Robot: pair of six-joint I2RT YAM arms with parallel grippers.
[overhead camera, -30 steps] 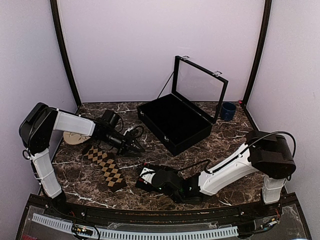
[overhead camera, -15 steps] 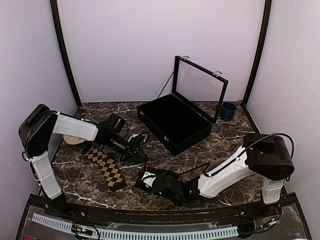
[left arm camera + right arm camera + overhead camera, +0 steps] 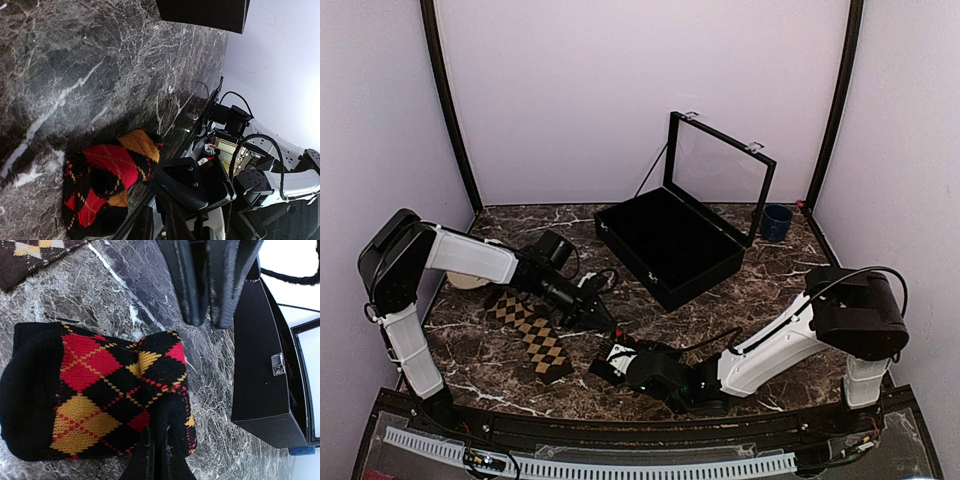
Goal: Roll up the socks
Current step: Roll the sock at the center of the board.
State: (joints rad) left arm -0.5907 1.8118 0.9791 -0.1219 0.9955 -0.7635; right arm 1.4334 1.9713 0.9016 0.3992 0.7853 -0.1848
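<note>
The red-and-orange argyle sock point(image 3: 608, 362) lies as a small rolled bundle near the table's front middle. It also shows in the right wrist view point(image 3: 95, 390) and the left wrist view point(image 3: 102, 182). My right gripper point(image 3: 623, 364) point(image 3: 161, 460) is shut, pinching the bundle's black near edge. My left gripper point(image 3: 601, 318) point(image 3: 159, 227) is just beyond the bundle, fingers point(image 3: 192, 282) close together and empty, a little off the sock. The tan-diamond sock point(image 3: 530, 335) lies flat as a strip to the left, and its end shows in the right wrist view point(image 3: 35, 255).
An open black box point(image 3: 670, 250) with a raised glass lid stands behind the middle, and its corner shows in the right wrist view point(image 3: 260, 370). A blue cup point(image 3: 777, 222) is at the back right. A tan round object point(image 3: 470, 277) lies by the left arm.
My left gripper has moved right and nearer, from beside the tan sock to just beyond the red-and-orange bundle, and its fingers have closed. The right gripper and bundle shifted slightly.
</note>
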